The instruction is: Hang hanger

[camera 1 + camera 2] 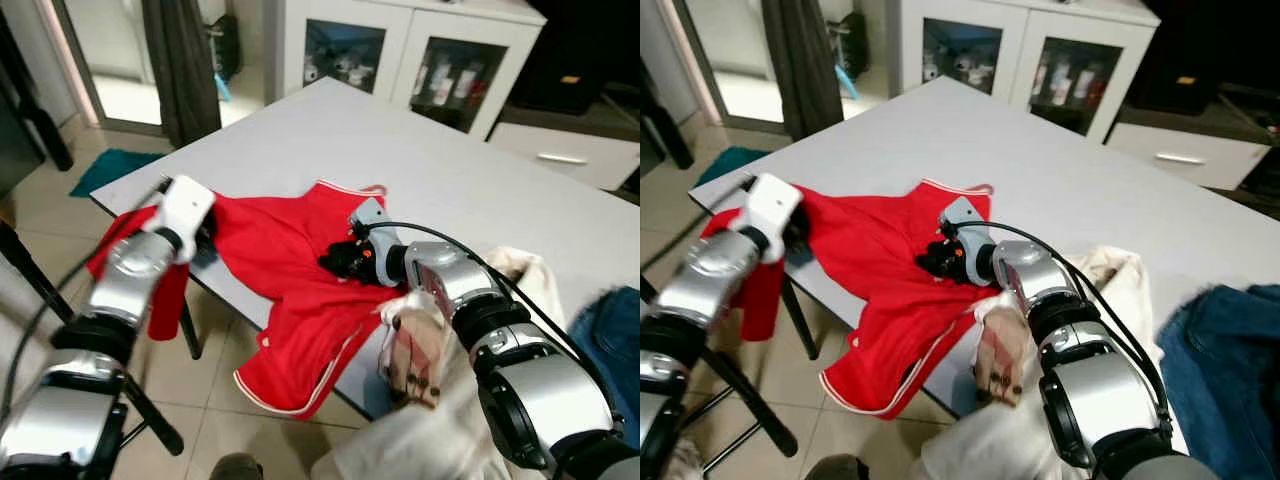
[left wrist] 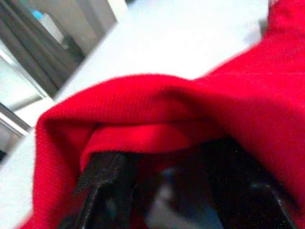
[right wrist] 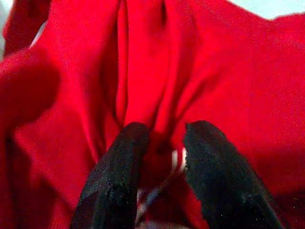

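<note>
One red fabric garment with white trim (image 1: 290, 290) lies spread at the near edge of the white desk (image 1: 400, 150), its hem and one sleeve hanging over the side. No hanger can be made out for certain; a thin pale line between the right fingers in the right wrist view may be part of one.

Step in hand, by judgement: preparing the garment for hanging. The next move calls for a firm hold on the cloth and a lift clear of the desk edge.

Right gripper (image 3: 162, 143): narrowly parted, fingers pressed into a fold at the garment's middle.

Left gripper (image 1: 205, 240): at the garment's far-left corner, fingers (image 2: 102, 181) spread fairly wide under a draped red fold, touching the cloth.

Nearby: cream cloth (image 1: 520, 270), blue denim (image 1: 610, 330), white glass-fronted cabinet (image 1: 400, 40).
</note>
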You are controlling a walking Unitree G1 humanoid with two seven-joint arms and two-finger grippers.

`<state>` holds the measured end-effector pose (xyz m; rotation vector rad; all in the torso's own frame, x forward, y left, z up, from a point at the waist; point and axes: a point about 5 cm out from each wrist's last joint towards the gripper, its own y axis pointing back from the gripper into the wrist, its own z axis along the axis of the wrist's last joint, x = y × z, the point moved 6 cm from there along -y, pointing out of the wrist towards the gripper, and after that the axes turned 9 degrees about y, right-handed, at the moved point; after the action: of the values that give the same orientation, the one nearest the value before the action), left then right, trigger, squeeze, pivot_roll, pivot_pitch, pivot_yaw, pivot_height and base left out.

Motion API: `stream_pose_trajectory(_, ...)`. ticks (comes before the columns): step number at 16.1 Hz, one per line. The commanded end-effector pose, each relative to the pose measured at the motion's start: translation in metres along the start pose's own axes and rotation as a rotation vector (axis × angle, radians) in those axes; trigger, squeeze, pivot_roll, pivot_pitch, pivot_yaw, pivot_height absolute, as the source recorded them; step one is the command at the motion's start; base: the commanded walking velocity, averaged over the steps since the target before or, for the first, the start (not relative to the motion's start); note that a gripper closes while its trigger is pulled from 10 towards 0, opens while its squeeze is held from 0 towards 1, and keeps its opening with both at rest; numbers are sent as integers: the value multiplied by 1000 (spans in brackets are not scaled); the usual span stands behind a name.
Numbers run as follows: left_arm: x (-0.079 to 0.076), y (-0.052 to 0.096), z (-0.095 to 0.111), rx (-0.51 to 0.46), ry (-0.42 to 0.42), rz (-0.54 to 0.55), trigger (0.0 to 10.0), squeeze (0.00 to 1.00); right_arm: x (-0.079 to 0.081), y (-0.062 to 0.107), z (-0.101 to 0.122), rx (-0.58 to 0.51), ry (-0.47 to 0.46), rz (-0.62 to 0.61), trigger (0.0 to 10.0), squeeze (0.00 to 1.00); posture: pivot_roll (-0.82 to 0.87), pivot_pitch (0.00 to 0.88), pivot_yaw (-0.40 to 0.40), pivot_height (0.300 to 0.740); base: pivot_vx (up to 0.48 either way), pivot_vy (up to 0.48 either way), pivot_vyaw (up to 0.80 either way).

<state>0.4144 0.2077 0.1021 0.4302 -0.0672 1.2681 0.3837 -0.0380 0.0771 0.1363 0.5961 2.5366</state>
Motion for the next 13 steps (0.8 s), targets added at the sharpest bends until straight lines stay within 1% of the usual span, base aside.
stream_pose_trajectory(1,-9,-4,2,-4,-18,-34,10000,0,-4,3,0,-11,-15,-21,10000,0,167,16,-61,740,0,0,0)
stream_pose_trajectory(2,-27,-8,-4,-5,-10,-79,10000,0,-7,2,9,-33,-15,-43,10000,0,173,17,-64,740,0,0,0)
stream_pose_trajectory(3,-44,-11,-3,-22,-34,-121,10000,0,-11,1,17,-58,-19,-74,10000,0,175,18,-65,740,0,0,0)
stream_pose_trajectory(4,-64,-15,5,-77,-104,-155,10000,0,-13,1,27,-89,-34,-85,10000,0,175,21,-67,740,0,0,0)
stream_pose_trajectory(5,-72,-16,7,-95,-140,-169,10000,0,-11,1,31,-98,-29,-74,10000,0,173,22,-67,740,0,0,0)
stream_pose_trajectory(6,-74,-17,7,-97,-148,-172,10000,0,-11,1,31,-99,-25,-71,10000,0,169,22,-69,740,0,0,0)
stream_pose_trajectory(7,-74,-17,4,-97,-187,-158,10000,0,-10,2,34,-112,-16,-63,10000,0,162,22,-67,740,0,0,0)
stream_pose_trajectory(8,-73,-16,3,-98,-194,-153,10000,0,-9,3,35,-116,-14,-61,10000,0,162,22,-67,740,0,0,0)
stream_pose_trajectory(9,-65,-11,-5,-102,-291,-119,10000,0,-12,7,38,-133,-2,-63,10000,0,155,21,-66,740,0,0,0)
stream_pose_trajectory(10,-59,-5,-10,-117,-369,-100,10000,0,-15,12,40,-149,7,-70,10000,0,155,21,-67,740,0,0,0)
stream_pose_trajectory(11,-56,-2,-13,-122,-389,-92,10000,0,-16,13,42,-158,13,-73,10000,0,155,21,-68,740,0,0,0)
stream_pose_trajectory(12,-49,5,-23,-109,-397,-94,10000,0,-17,17,47,-187,25,-66,10000,0,156,20,-70,740,0,0,0)
stream_pose_trajectory(13,-46,16,-33,-107,-382,-126,10000,0,-14,21,55,-227,40,-33,10000,0,160,21,-72,740,0,0,0)
